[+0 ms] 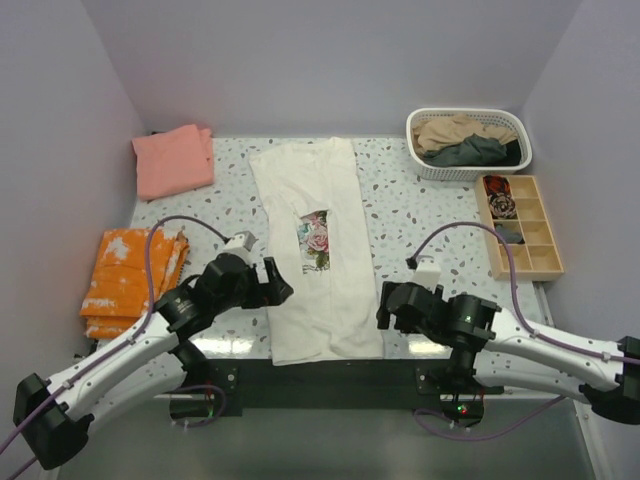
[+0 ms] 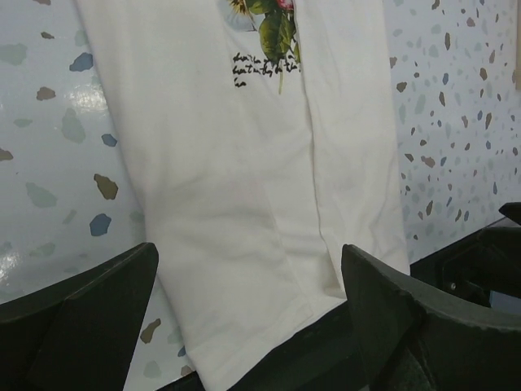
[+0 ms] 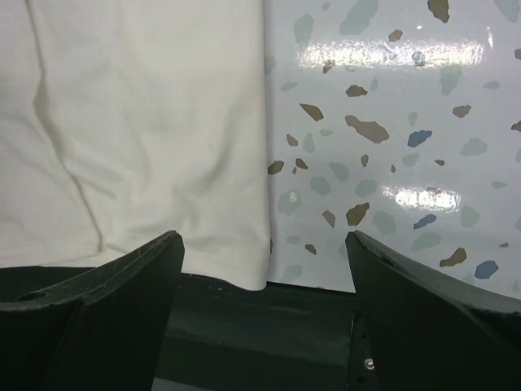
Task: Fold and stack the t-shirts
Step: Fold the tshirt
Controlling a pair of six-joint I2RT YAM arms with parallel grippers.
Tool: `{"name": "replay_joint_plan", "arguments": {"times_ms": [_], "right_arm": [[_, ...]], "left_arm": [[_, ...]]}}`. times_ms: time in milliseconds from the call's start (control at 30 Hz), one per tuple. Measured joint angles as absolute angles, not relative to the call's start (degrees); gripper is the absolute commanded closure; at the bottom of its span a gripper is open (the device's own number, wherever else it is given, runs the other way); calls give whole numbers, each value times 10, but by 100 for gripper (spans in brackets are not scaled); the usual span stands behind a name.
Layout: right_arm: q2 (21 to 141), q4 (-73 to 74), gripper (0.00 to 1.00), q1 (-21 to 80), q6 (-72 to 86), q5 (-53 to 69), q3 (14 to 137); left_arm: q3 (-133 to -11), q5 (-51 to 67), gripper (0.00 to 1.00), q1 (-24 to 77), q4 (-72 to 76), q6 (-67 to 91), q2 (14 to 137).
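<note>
Cream t-shirt [image 1: 315,250] folded lengthwise, left hand [image 1: 280,285] and right hand [image 1: 382,307] gaping, empty, flanking near hem.

Open left gripper [image 2: 248,326] hovers above folded cream t-shirt [image 2: 244,187].

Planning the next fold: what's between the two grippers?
The near end of the cream rose-print cotton t-shirt, left gripper and right gripper flanking it; top view.
</note>
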State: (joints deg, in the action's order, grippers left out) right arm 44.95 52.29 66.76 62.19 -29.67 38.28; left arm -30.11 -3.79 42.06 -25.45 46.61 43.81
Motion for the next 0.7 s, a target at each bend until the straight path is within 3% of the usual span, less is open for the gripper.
{"name": "replay_joint_plan", "arguments": {"times_ms": [200,333,700], "right_arm": [[528,480,15,641,601,-222,355],[519,459,15,641,600,-180,319],[510,401,16,629,604,-120,268]], "left_arm": [[-270,-32,0,421,-330,522,370],[-241,-28,0,421,-375,559,352],[-195,7,0,421,-337,590,424]]}}
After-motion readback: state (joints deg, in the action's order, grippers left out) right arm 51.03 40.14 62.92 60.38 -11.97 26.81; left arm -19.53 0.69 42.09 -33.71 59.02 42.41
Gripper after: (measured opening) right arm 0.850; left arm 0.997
